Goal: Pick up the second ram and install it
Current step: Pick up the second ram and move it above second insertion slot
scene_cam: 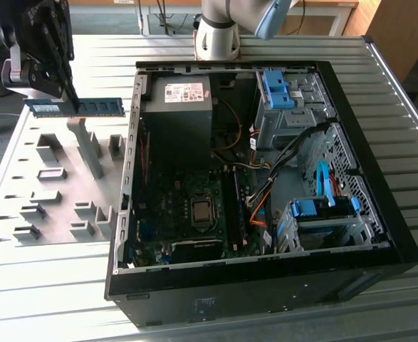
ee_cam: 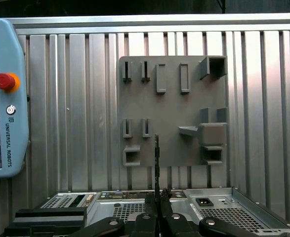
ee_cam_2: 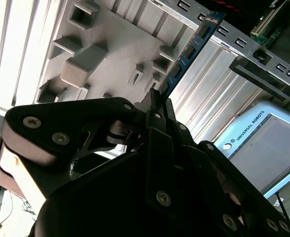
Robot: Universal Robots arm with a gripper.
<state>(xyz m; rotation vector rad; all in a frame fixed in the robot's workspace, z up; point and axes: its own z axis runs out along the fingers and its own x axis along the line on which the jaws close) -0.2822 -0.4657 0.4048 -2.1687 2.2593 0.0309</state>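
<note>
A: What do the fingers have?

B: The black gripper (scene_cam: 72, 105) has its two slim fingers (ee_cam_2: 157, 128) closed flat against the second ram (scene_cam: 100, 107), a long, thin blue circuit-board stick with dark chips. They pinch it about midway along its length.

A: How does the stick lie against them?

B: In the exterior view it runs level and crosswise to the fingers, with one half jutting out on each side. In the second wrist view the second ram (ee_cam_2: 189, 52) reaches away past the fingertips. In the first wrist view it is edge-on, a thin dark line (ee_cam: 156, 158) standing straight out of the gripper (ee_cam: 157, 196).

A: Where is that in the scene?

B: At the exterior view's far left, in the air over the far edge of the grey moulded fixture tray (scene_cam: 70, 182), apart from its slots and blocks. The tray lies on the ribbed aluminium table (scene_cam: 401, 128). Just beside the tray, to the exterior view's right, the open black computer case (scene_cam: 265, 292) lies on its side with the dark motherboard (scene_cam: 166, 199) facing up. The arm's white base (scene_cam: 219, 35) stands beyond the case's far wall. A pale blue pendant (ee_cam: 1, 113) lies on the table near the tray.
</note>
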